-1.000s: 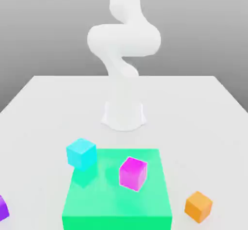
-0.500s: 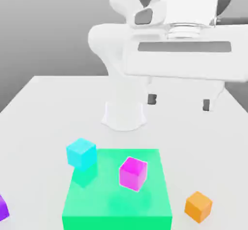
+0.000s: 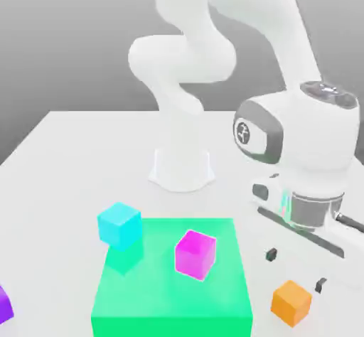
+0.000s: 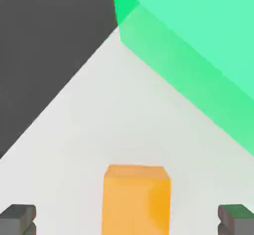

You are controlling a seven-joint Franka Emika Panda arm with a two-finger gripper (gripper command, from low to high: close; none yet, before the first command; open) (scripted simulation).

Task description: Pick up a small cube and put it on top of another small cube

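Fingers (image 3: 271, 254) of the gripper (image 3: 296, 270) stand wide open, holding nothing, above the orange cube (image 3: 291, 303). That cube sits on the table (image 3: 64, 186), beside the green block (image 3: 170, 293), toward the exterior view's right. The cyan cube (image 3: 119, 226) is at the block's corner on the exterior view's left, near the magenta cube (image 3: 195, 255).

Bench (image 3: 50, 186): bare strip betw. green block (image 3: 170, 279) & orange cube (image 3: 291, 303), passable. Open end effector (image 3: 296, 270): gap wider than orange cube. Obstacles: green block w/ magenta cube (image 3: 195, 255); cyan cube (image 3: 119, 226) at exterior view's left.
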